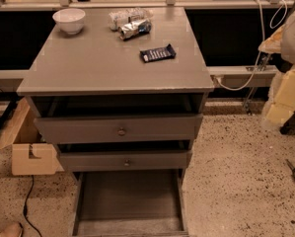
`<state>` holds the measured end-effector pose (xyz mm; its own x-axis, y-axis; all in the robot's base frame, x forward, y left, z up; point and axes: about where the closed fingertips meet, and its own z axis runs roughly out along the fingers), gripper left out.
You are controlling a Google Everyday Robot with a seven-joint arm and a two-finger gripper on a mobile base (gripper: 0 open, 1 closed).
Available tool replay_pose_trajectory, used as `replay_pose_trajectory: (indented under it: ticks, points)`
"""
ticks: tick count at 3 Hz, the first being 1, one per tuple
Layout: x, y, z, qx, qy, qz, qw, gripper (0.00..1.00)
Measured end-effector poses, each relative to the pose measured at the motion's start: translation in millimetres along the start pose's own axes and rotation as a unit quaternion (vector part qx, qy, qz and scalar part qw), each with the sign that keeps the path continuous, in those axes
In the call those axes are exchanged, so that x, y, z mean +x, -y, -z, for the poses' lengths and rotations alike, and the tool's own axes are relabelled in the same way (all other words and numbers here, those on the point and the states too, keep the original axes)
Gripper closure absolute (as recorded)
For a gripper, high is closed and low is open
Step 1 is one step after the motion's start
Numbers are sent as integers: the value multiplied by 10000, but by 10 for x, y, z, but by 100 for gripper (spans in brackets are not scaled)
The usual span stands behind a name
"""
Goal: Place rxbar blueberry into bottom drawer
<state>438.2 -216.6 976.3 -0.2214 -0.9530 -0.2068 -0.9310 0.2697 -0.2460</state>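
- Camera view: rxbar blueberry (158, 53) lies on the cabinet top (88, 65).
- bottom drawer (129, 196) is open, bar not in yet.
- gripper is in sight at the right edge, open and empty.

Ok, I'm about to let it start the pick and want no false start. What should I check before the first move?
1. Bar found: ok. The rxbar blueberry lies flat on the cabinet top, towards its right side.
2. Room around the bar: ok. The foil packets and white bowl sit further back, apart from it.
3. Target open: ok. The bottom drawer is pulled out, its grey floor showing.
4. Drop path: ok. The bottom drawer reaches out well past the upper drawers.
5. Gripper ready: ok. The gripper is open, at the right edge of the view.
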Motion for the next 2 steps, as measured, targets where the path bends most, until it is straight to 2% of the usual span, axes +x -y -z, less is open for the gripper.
replay_pose_trajectory:
  ticks: [1, 2]
  points:
    - [0, 0, 0, 0, 0, 0, 10000, 0]
    - [-123, 264, -250, -30, 226, 87, 9997, 0]
